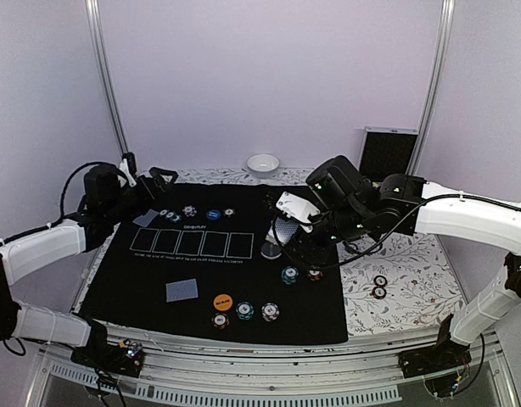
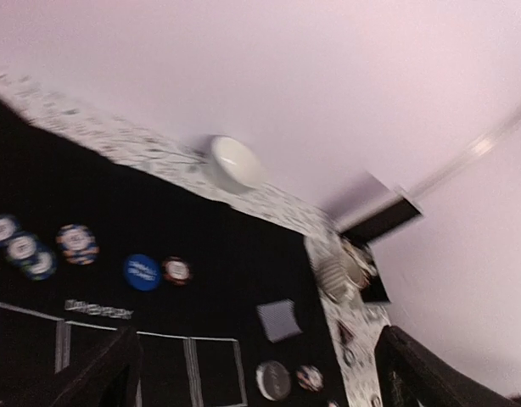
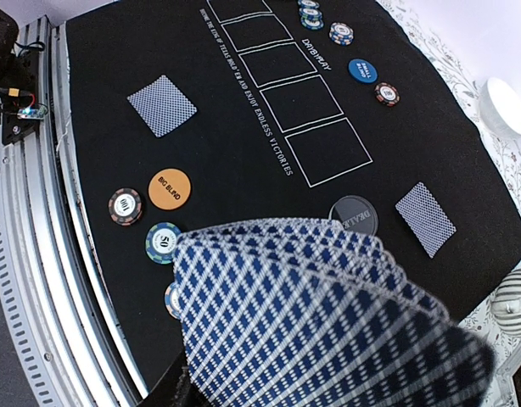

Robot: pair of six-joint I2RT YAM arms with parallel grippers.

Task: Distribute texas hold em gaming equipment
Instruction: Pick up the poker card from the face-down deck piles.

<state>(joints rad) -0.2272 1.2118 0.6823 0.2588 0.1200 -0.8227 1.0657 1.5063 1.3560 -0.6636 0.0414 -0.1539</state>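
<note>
The right gripper (image 1: 288, 223) pinched a fan of blue-checked playing cards (image 3: 328, 314) over the black felt mat (image 1: 159, 267), apparently for dealing, while the left gripper (image 1: 153, 177) hovered spread.

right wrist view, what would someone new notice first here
A fan of blue-checked playing cards fills the lower half of the right wrist view, held by the right gripper. Beneath lies the black poker mat with five white card outlines, and an orange BIG BLIND disc sits near its front edge among striped chips.
</note>
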